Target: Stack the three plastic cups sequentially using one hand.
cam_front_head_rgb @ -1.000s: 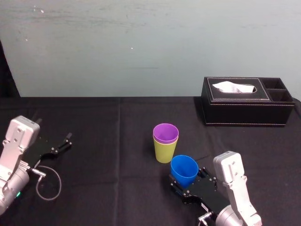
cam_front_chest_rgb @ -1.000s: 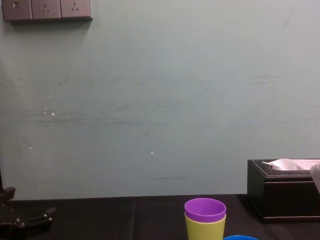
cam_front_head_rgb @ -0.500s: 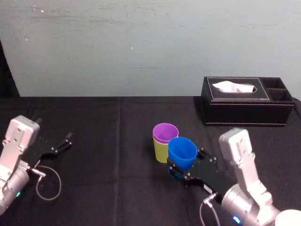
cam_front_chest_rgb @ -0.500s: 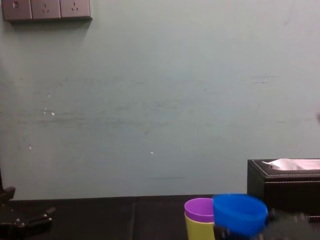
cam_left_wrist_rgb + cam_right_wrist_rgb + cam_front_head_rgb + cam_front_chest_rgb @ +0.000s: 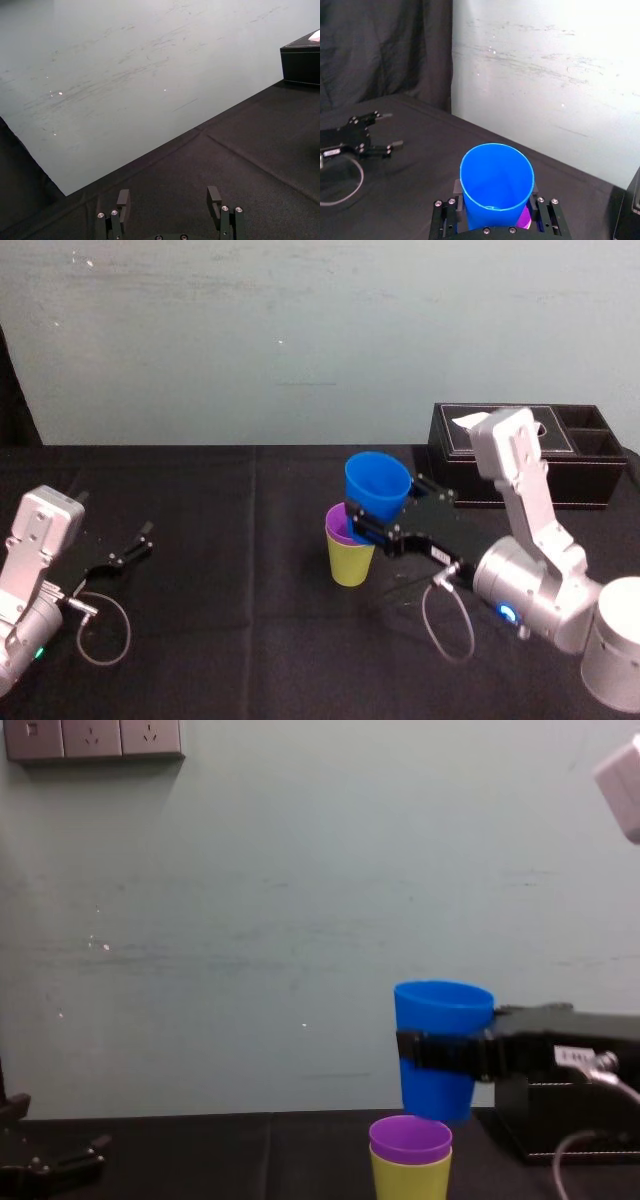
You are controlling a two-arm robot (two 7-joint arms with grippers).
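Observation:
A purple cup (image 5: 336, 525) is nested in a yellow-green cup (image 5: 350, 562) at the middle of the black table. My right gripper (image 5: 385, 508) is shut on a blue cup (image 5: 378, 483) and holds it upright in the air. In the chest view the blue cup (image 5: 440, 1020) hangs just above the purple cup (image 5: 410, 1135), set a little to its right. The right wrist view shows the blue cup (image 5: 496, 182) between the black fingers (image 5: 447, 212), with a sliver of the purple cup (image 5: 524, 219) under it. My left gripper (image 5: 168, 200) rests open and empty at the table's left.
A black tissue box (image 5: 520, 455) stands at the back right, close behind the right arm. A thin cable loop (image 5: 100, 625) lies by the left gripper (image 5: 135, 545). A pale wall rises behind the table's far edge.
The right gripper has lifted the blue cup off the table and carried it up and back, from in front of the nested cups to just above them. The left arm has not moved.

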